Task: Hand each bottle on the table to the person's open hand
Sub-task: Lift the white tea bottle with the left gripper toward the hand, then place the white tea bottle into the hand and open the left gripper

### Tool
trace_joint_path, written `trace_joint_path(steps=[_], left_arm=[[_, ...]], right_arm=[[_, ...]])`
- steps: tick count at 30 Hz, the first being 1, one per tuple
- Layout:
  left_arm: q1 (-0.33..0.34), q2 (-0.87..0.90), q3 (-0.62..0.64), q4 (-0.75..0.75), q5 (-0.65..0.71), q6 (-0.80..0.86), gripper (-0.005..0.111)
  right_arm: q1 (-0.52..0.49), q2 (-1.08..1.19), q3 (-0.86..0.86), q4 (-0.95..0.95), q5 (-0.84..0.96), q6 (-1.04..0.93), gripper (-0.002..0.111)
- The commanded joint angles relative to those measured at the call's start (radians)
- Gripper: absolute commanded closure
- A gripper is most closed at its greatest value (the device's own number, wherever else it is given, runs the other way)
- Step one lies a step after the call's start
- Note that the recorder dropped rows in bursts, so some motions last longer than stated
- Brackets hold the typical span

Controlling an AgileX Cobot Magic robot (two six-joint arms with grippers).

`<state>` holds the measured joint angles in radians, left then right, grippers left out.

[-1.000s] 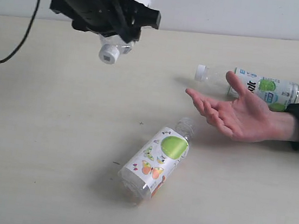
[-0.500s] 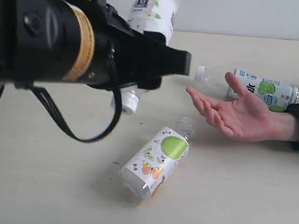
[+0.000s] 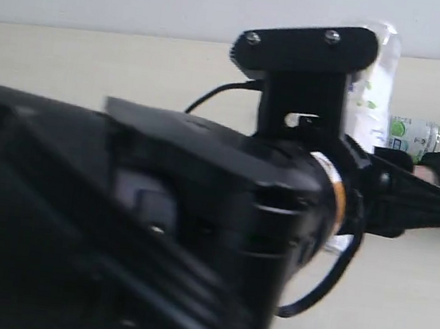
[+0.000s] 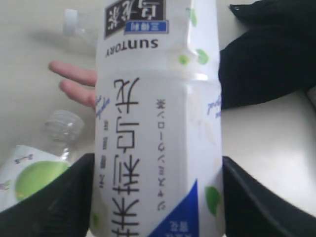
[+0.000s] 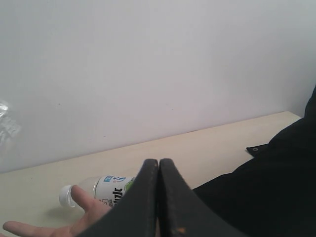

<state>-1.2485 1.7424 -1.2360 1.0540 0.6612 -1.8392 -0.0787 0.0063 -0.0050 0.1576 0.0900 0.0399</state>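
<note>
The left end effector [image 4: 158, 200] grips the white bottle [image 4: 158, 98] by its sides. It holds the bottle up at the right of the bench [image 3: 96, 61], close by the person's open hand [image 4: 79, 91], so the hand can take it. The right end effector [image 5: 159, 170] is pinched closed with nothing in it.

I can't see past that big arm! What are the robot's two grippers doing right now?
Left gripper: shut on the white bottle.
Right gripper: jaws shut, empty.

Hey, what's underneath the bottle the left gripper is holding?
Beneath the held bottle two fingers of the person's hand stick out, with a dark sleeve on the other side. The palm is covered. A second bottle lies on the table nearby.
</note>
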Motion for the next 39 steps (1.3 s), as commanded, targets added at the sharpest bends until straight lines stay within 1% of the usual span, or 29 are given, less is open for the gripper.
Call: trace_joint_path(steps=[1, 5, 7, 9, 12, 15, 18, 24, 32, 39], left_arm=[[-0.017, 0.085, -0.128, 0.008, -0.005, -0.010, 0.107], [-0.017, 0.158, -0.210, 0.008, -0.010, -0.030, 0.107], [-0.017, 0.191, -0.234, 0.017, 0.015, -0.056, 0.107], [-0.017, 0.223, -0.247, 0.043, 0.052, -0.114, 0.107], [-0.017, 0.260, -0.245, 0.101, 0.115, -0.282, 0.107], [-0.013, 0.296, -0.256, 0.119, 0.119, -0.285, 0.107], [-0.005, 0.326, -0.271, 0.120, 0.090, -0.285, 0.107], [0.004, 0.380, -0.329, 0.125, 0.088, -0.285, 0.107], [0.042, 0.412, -0.337, 0.125, 0.085, -0.285, 0.107], [0.057, 0.414, -0.337, 0.120, 0.042, -0.285, 0.107]], right_arm=[[0.001, -0.006, 0.005, 0.002, -0.003, -0.001, 0.108], [0.001, -0.006, 0.005, 0.002, -0.003, -0.001, 0.108], [0.001, -0.006, 0.005, 0.002, -0.003, -0.001, 0.108], [0.001, -0.006, 0.005, 0.002, -0.003, -0.001, 0.108], [0.001, -0.006, 0.005, 0.002, -0.003, -0.001, 0.108], [0.001, -0.006, 0.005, 0.002, -0.003, -0.001, 0.108], [0.001, -0.006, 0.005, 0.002, -0.003, -0.001, 0.108], [0.001, -0.006, 0.005, 0.002, -0.003, -0.001, 0.108], [0.001, -0.006, 0.005, 0.002, -0.003, -0.001, 0.108], [0.001, -0.006, 0.005, 0.002, -0.003, -0.001, 0.108]])
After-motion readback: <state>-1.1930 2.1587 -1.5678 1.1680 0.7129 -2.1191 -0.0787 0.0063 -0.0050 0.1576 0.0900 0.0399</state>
